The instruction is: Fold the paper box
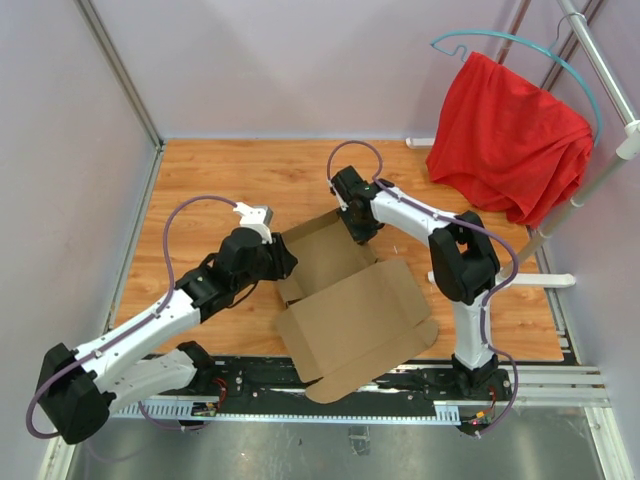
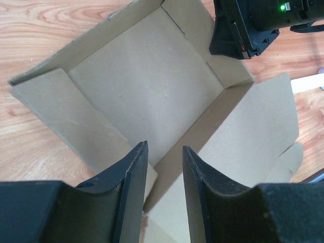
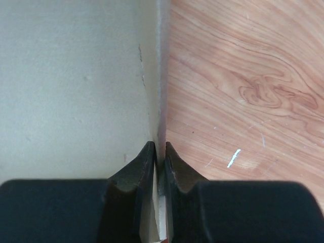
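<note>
At mid-table, the box [image 1: 328, 258] sits half made: a shallow tray with its walls raised, and the lid [image 1: 368, 322] lying flat toward the arm bases, its rounded flap over the near edge of the table [image 1: 215, 180].

The right gripper [image 1: 357, 226] comes down on the tray's far right wall [image 3: 158, 76]. In the wrist view its fingers are pinched onto that thin cardboard edge, with the tray floor on one side and bare wood on the other. It looks like a hold meant to keep the wall upright and the box from sliding while the other side is worked.

The left gripper [image 2: 164, 149] hangs over the opposite, near-left corner, where a side wall meets the hinge of the lid. Its jaws stand parted and I see nothing clamped between them. The gap lines up with the corner below, so it seems placed to take that wall or tuck its flap next.

The tray holds nothing: its floor is plain brown board in both wrist views. Its left wall leans outward rather than standing square, so the corner may spring open if it is let go.

A red cloth [image 1: 508, 135] hangs on a rack at the far right, well apart from the work.
</note>
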Robot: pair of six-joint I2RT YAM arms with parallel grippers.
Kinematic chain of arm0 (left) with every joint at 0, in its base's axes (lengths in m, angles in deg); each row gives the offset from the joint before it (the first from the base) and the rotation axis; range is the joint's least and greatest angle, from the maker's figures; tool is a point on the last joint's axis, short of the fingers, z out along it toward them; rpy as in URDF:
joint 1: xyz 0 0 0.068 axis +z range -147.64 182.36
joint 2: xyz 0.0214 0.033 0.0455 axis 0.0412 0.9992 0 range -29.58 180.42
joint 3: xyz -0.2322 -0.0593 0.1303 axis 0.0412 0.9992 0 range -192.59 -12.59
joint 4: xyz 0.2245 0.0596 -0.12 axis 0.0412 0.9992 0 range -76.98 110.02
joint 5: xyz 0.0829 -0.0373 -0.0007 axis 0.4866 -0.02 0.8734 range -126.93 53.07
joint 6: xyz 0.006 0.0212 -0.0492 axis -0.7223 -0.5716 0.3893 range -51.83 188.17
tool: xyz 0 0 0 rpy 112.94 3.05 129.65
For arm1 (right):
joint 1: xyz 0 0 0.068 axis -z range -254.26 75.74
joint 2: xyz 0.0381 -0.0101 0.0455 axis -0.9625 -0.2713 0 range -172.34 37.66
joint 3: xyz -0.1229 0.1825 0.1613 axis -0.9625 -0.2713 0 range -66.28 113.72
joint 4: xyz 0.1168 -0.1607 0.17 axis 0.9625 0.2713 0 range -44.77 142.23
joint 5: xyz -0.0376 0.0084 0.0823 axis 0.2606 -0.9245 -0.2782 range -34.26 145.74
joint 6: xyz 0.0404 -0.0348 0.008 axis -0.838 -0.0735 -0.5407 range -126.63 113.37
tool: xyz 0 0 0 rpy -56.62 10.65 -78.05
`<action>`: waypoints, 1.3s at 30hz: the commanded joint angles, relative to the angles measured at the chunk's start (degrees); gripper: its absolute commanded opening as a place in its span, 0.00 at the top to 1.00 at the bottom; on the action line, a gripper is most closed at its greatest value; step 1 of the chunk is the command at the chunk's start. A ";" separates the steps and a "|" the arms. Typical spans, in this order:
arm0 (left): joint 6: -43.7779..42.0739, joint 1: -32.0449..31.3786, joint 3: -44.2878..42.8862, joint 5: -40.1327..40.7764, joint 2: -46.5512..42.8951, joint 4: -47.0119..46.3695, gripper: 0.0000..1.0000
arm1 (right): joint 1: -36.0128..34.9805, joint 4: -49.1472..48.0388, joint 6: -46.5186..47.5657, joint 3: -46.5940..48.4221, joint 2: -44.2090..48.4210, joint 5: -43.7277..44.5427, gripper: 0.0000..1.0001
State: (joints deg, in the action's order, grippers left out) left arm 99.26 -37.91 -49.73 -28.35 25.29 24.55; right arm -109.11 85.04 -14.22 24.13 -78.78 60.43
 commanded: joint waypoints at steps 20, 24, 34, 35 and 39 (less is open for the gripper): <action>-0.59 -0.25 -0.80 1.28 -3.44 5.17 0.60 | -1.39 -2.64 2.01 3.58 -5.15 6.65 0.62; -0.59 -0.25 -0.49 1.34 -3.80 5.24 0.60 | -1.10 -2.76 1.89 5.38 -6.47 6.81 0.78; -0.59 -0.25 -0.44 1.17 -3.99 5.52 0.60 | -1.01 -4.07 1.20 3.90 -5.96 11.36 0.72; -0.59 -0.25 -0.35 1.18 -4.05 5.39 0.60 | -1.01 -4.03 1.51 3.59 -5.62 11.35 0.61; -0.55 -0.25 -0.31 0.94 -4.01 5.26 0.60 | -0.85 -3.95 2.04 1.64 -3.67 10.29 0.48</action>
State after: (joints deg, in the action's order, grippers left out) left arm 99.21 -37.91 -49.89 -27.41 22.21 29.89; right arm -110.75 81.04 -12.43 27.78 -84.46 69.43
